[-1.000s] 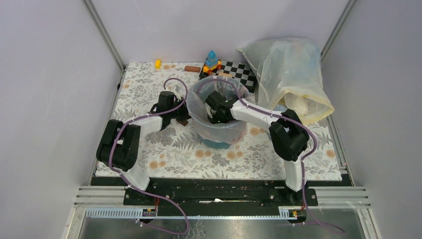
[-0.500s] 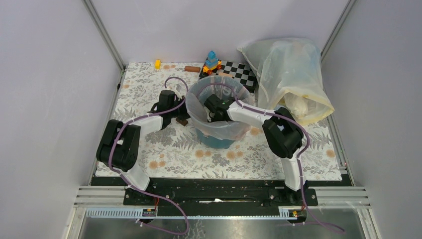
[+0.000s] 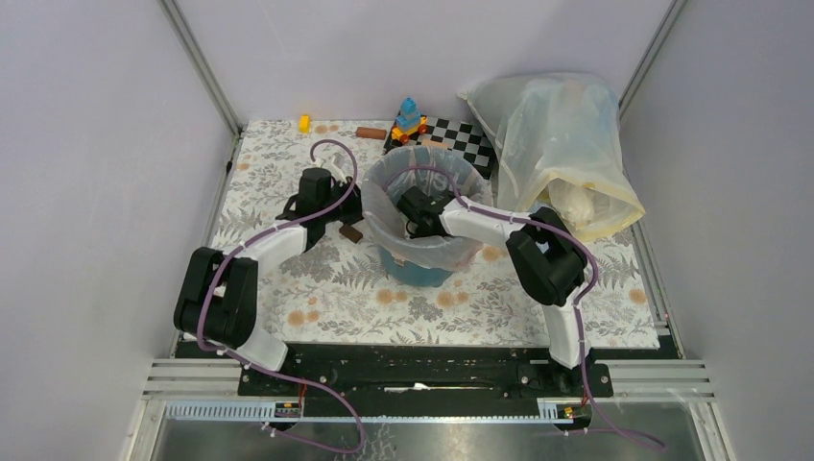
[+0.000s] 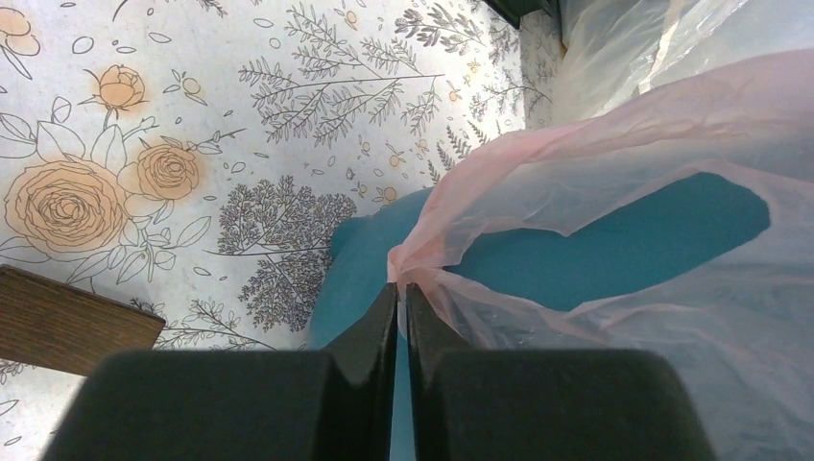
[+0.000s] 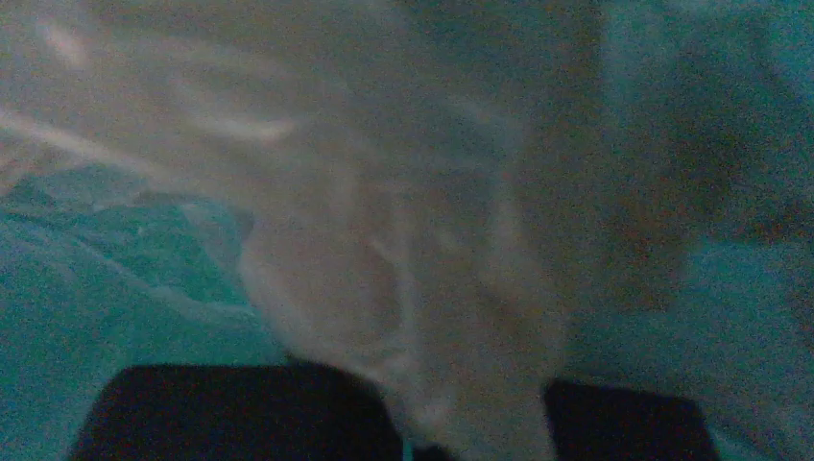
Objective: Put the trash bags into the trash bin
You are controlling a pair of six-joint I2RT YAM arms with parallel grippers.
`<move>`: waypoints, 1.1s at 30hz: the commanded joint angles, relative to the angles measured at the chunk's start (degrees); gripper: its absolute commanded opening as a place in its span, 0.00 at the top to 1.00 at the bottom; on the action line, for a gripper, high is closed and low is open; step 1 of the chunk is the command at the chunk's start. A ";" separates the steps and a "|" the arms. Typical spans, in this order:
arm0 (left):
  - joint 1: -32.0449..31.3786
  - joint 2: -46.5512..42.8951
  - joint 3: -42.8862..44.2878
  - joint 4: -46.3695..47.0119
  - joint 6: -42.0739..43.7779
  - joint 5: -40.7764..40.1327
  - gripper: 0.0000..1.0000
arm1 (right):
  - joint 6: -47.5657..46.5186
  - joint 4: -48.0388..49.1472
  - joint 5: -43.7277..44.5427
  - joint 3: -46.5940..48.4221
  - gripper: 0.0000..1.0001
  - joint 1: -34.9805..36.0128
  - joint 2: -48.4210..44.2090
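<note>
Bin (image 3: 420,273) stands on the flowered mat (image 3: 288,163), pink bag (image 4: 624,173) lining it. My left gripper (image 4: 398,288) is clamped on the bag's rim; my right gripper (image 3: 415,216) reaches inside, its grip unclear.

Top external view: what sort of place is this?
Probably a lab robot test cell, not a home: plain walls on aluminium framing, a floral mat as tabletop, toy blocks and a checkerboard as props.

Top view: even, diffuse light; faint soft shadows just beside the trash bin (image 3: 420,273); sharp focus.
Left wrist view: bright; tabletop (image 4: 240,115) print crisp; mild sheen on the trash bag (image 4: 595,144).
Right wrist view: dim, grainy, blurred throughout, teal cast.
</note>
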 commanded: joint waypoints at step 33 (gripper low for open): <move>-0.23 -2.66 3.38 -3.12 2.28 -2.51 0.91 | 4.42 3.94 5.02 -3.74 0.79 0.06 -12.03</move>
